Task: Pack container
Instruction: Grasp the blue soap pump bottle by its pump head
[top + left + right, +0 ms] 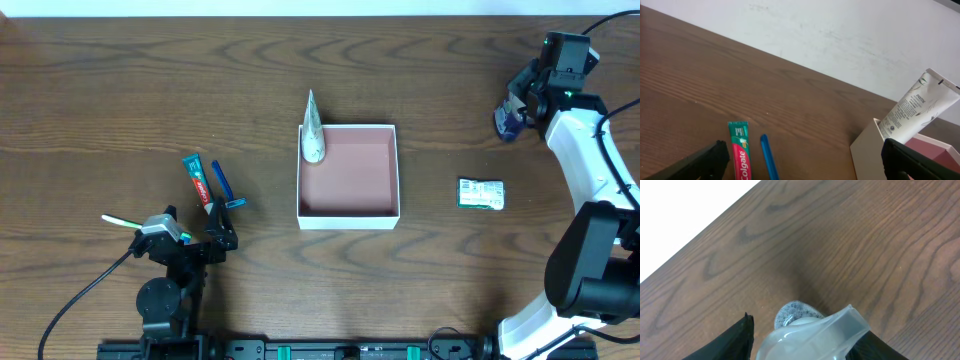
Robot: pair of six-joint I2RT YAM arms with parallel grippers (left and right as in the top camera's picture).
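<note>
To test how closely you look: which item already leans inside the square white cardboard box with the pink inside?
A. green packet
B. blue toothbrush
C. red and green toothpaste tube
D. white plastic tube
D: the white plastic tube stands tilted in the far left corner of the square white cardboard box; the others lie outside it.

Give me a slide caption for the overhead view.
Tube leaning in the box's corner; right jaws around a bottle.
</note>
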